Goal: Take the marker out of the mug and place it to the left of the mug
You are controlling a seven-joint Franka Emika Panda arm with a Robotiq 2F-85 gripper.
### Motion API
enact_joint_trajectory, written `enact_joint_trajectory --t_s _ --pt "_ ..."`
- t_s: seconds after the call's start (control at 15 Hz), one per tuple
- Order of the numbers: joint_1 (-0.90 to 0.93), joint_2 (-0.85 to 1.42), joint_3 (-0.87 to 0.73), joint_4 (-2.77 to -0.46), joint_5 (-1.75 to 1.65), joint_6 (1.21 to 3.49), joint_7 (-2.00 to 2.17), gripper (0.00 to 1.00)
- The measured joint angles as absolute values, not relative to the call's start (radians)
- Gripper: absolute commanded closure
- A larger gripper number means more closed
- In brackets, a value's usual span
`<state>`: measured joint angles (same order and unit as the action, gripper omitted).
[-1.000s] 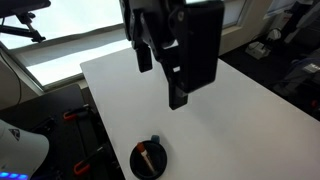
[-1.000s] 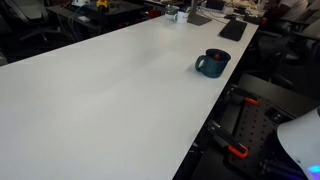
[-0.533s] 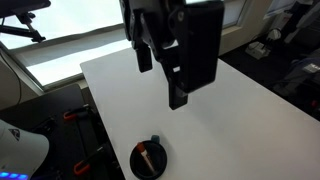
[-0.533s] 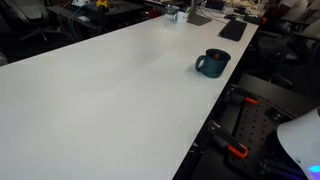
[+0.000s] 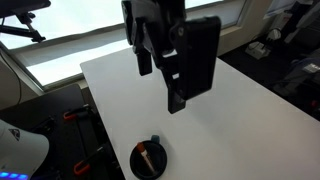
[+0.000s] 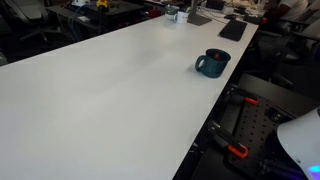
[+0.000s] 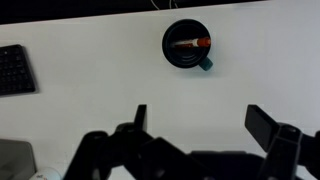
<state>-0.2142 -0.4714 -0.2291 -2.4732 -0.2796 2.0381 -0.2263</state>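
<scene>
The dark teal mug (image 5: pixel 148 160) stands near the table's edge, with the orange-red and whitish marker (image 5: pixel 145 152) lying inside it. The mug also shows in an exterior view (image 6: pixel 211 63) and in the wrist view (image 7: pixel 187 44), where the marker (image 7: pixel 190 43) lies across its dark inside. My gripper (image 5: pixel 160 85) hangs high above the middle of the table, far from the mug. In the wrist view the gripper (image 7: pixel 202 118) is open and empty, fingers wide apart.
The white table (image 6: pixel 110 90) is broad and bare around the mug. A keyboard (image 7: pixel 15 70) lies at the left in the wrist view. Desks, chairs and clutter stand beyond the table (image 6: pixel 180 12). Red-handled clamps (image 6: pixel 235 150) sit below the table's edge.
The gripper has shifted slightly in the exterior view. The mug and marker have not moved.
</scene>
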Motion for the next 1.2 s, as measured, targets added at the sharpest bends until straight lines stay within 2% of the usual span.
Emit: enact_joint_trajectory --t_s 1.2 --pt "-0.137 -0.286 -0.138 -2.366 -0.281 1.995 -0.224 0.0"
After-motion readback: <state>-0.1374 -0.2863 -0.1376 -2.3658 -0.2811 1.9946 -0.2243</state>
